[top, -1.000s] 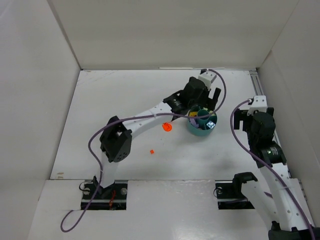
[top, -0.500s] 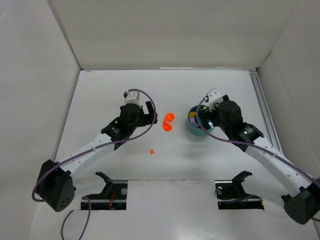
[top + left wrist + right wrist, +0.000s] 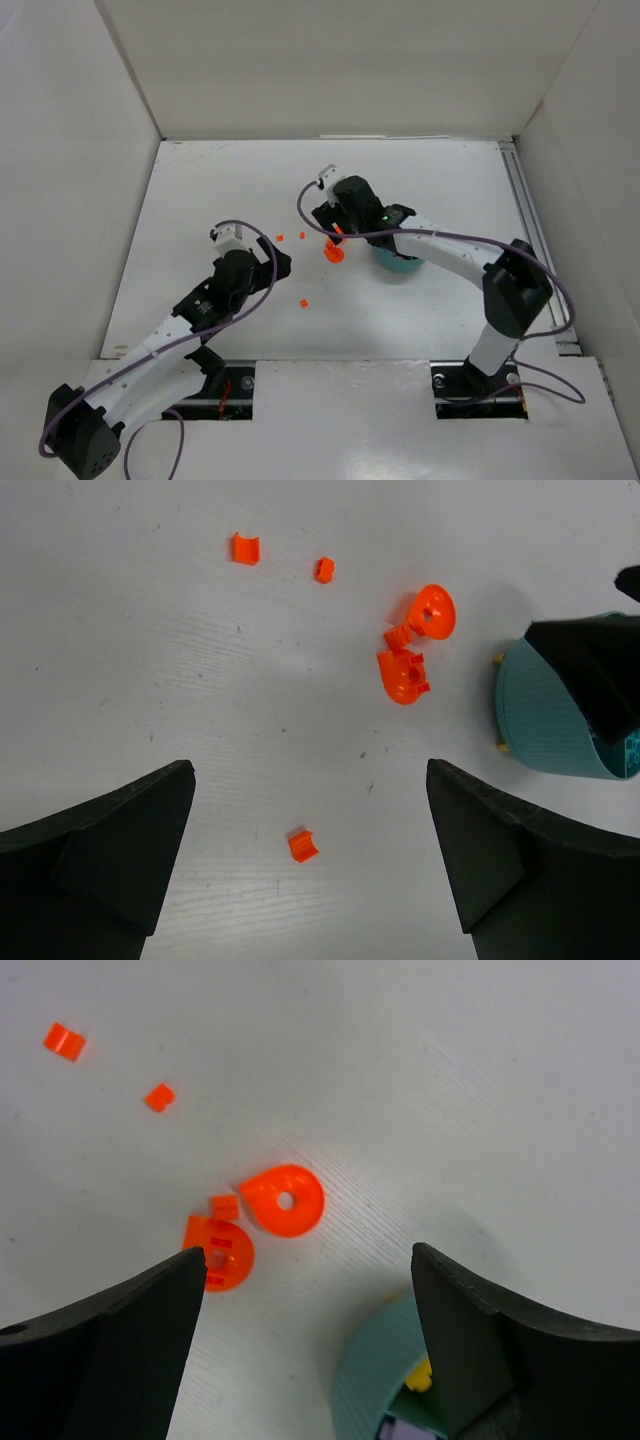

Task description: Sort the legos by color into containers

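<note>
While the white bench [image 3: 200, 200] is closed in on its left, far and right sides by pale panels [image 3: 330, 70], wide bare room is left along its far and left parts, and everything is gathered near the middle. The teal dish [image 3: 405, 264] is set right of centre, well apart from every panel and half covered in the top view by the right arm [image 3: 450, 250]. Its ribbed outer wall is shown in the wrist views, with a yellow brick [image 3: 420, 1375] and a purple brick [image 3: 408, 1430] inside the rim. Just left of it, a round orange piece [image 3: 433, 611] with a centre hole, a half-round orange piece [image 3: 402, 674] and a tiny orange brick [image 3: 397, 637] are clustered close together. A pair of orange bits [image 3: 281, 237] is scattered farther left, and a lone orange bit [image 3: 303, 301] is seen nearer the bases. The right claw [image 3: 308, 1255] is held spread above the cluster, with nothing between its fingers. The left claw [image 3: 308, 780] is likewise spread wide over bare bench, with nothing gripped. Against half a second earlier, the left arm [image 3: 170, 330] is found drawn back toward the near edge, the pair of bits is uncovered, and the right arm is found swung across the dish to its left side. The dish and the lone bit are found unmoved.
</note>
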`<action>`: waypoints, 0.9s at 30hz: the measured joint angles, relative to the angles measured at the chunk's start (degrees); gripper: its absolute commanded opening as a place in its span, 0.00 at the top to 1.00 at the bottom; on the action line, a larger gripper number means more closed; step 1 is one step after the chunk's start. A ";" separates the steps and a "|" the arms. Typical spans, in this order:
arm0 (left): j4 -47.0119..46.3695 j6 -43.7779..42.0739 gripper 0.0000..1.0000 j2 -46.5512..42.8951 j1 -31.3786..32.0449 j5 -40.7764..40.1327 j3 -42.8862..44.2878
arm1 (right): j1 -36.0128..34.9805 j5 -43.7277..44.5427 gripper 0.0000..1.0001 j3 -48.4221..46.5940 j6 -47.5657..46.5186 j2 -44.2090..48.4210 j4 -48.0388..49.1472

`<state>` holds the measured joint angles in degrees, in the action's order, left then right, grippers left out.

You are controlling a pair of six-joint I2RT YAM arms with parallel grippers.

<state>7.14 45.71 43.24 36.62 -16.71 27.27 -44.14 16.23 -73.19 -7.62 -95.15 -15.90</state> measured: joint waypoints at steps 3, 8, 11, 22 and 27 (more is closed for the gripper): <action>0.44 0.50 0.00 -0.63 0.00 0.28 -0.98 | -0.66 -0.37 0.25 -4.63 0.70 -5.95 -0.44; 0.74 0.22 0.00 -0.63 0.00 1.60 -1.20 | 0.55 -6.34 0.34 -10.45 -4.00 -12.98 -0.83; 0.70 -0.24 0.00 -0.61 0.00 2.73 -1.25 | 4.68 -17.40 0.32 -11.69 -8.76 -15.08 -1.70; -0.63 -2.19 0.00 -0.31 0.00 5.57 -1.42 | 14.56 -34.64 0.39 -14.60 -15.13 -22.43 -4.94; -0.96 -2.40 0.00 -0.02 0.00 5.77 -1.42 | 14.56 -37.79 0.41 -17.16 -17.18 -24.96 -7.34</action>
<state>6.17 43.31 43.22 36.62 -10.94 25.85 -29.58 -21.56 -90.35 -24.80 -120.11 -23.24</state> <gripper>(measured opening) 0.997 0.605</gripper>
